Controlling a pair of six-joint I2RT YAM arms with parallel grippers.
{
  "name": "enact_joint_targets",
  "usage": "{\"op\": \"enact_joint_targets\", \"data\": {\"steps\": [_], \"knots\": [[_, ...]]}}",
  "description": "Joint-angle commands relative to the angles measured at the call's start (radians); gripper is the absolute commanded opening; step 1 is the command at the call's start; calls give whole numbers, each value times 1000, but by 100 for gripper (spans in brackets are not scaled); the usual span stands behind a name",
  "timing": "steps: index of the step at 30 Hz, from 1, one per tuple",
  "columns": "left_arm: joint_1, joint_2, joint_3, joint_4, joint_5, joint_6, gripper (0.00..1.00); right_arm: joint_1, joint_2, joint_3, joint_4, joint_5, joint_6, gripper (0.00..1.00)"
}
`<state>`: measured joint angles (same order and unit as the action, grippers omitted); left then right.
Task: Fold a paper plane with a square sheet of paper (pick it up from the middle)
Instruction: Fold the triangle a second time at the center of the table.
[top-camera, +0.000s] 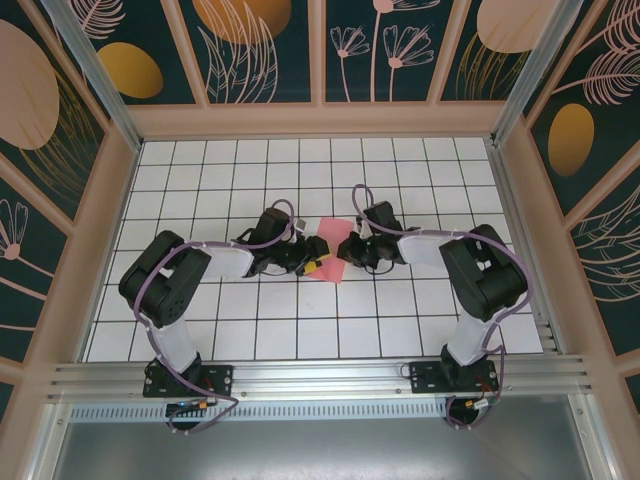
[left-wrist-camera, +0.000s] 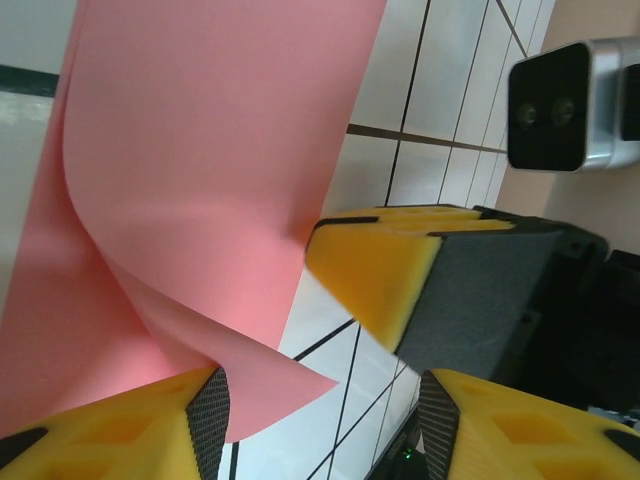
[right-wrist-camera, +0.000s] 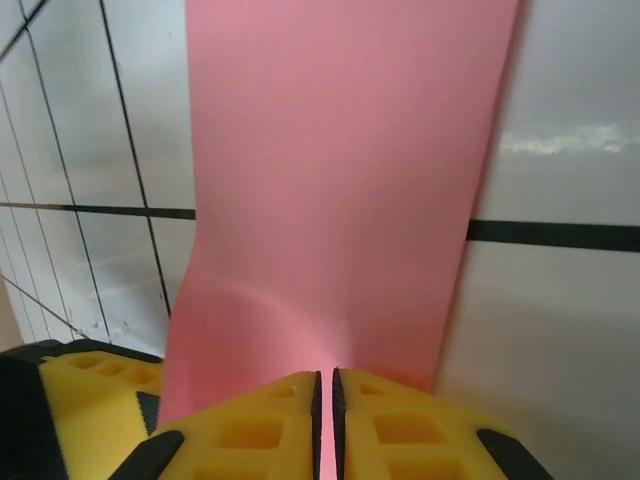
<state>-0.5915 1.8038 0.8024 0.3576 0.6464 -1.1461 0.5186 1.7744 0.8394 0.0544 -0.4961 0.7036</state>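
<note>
While the two arms meet over the middle of the white gridded table (top-camera: 200, 330), the square sheet of paper (top-camera: 333, 238) sits between their wrists, pink and unmarked; seen from above, the right gripper (top-camera: 347, 250) comes at it from the right and the left gripper (top-camera: 316, 264) from the left, the two just beside each other at the sheet's near edge.

From the right wrist, the right gripper (right-wrist-camera: 325, 385) has its two yellow fingers almost together with only a thin pink line between them, so it is nearly shut over the sheet; from there the sheet (right-wrist-camera: 340, 170) runs away across the tiles, with a soft bend near the fingers.

From the left wrist, the left gripper (left-wrist-camera: 325, 400) stands with its jaws well apart and grasps nothing; bare tile shows in the gap; the sheet (left-wrist-camera: 220, 150) curls over on itself, and one loose pointed corner reaches into the gap between the two fingers; whether it touches a pad I cannot tell; the right gripper's yellow and black finger meets the sheet's edge close in front; a grey camera housing (left-wrist-camera: 560, 105) sits on the wrist behind it.
</note>
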Motion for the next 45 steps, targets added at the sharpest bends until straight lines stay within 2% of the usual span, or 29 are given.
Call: {"op": "enact_joint_targets", "data": {"steps": [1, 6, 15, 20, 24, 27, 30, 35, 45], "knots": [[-5, 20, 25, 24, 10, 6, 56, 6, 43, 15, -10, -28, -33, 16], [-6, 32, 24, 29, 7, 2, 58, -8, 50, 49, -67, -31, -70, 15], [-5, 41, 20, 43, -3, -2, 53, -60, -112, -64, 40, -87, -78, 17], [-6, 43, 19, 46, -6, -2, 47, -66, -137, -115, 108, -117, -56, 22], [-5, 45, 15, 41, -12, -3, 34, -58, -127, -122, 155, -159, -46, 29], [-5, 48, 14, 38, -15, -1, 26, -49, -115, -114, 168, -172, -43, 30], [-6, 47, 12, 37, -19, -1, 22, -40, -97, -107, 183, -185, -35, 30], [-5, 48, 12, 38, -17, 0, 17, -22, -69, -83, 189, -191, -40, 30], [-4, 48, 9, 46, -15, -3, 15, -11, -19, -41, 183, -201, -50, 27]]}}
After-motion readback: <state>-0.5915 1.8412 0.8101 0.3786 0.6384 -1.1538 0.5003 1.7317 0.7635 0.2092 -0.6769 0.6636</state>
